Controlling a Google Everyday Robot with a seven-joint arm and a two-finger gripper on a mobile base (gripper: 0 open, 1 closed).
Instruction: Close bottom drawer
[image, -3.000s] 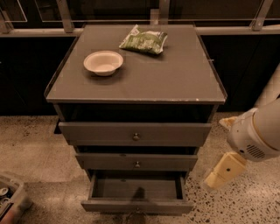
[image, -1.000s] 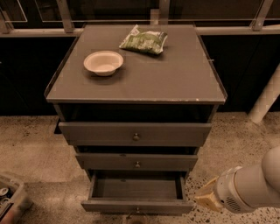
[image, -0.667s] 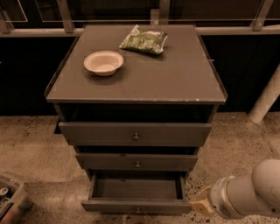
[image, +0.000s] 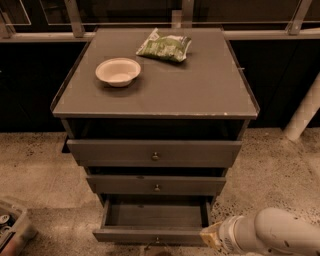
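The bottom drawer (image: 150, 234) is the lowest of three in the grey cabinet (image: 235, 107). It stands pulled out, and its empty inside shows from above. Its small round knob (image: 156, 240) is at the frame's lower edge. My gripper (image: 212, 238) is the tan tip of the white arm (image: 272, 235) that comes in from the lower right. It sits low, right by the right end of the bottom drawer's front. I cannot tell whether it touches the front.
A white bowl (image: 118, 71) and a green snack bag (image: 164, 46) lie on the cabinet top. The top drawer (image: 200, 152) and middle drawer (image: 125, 185) stick out slightly. A bin (image: 10, 231) sits on the floor at lower left. A white post (image: 302, 112) stands at right.
The arm has dropped from beside the cabinet's right side and moved left, so the gripper is now at the bottom drawer's front right corner. The drawer is as far open as before.
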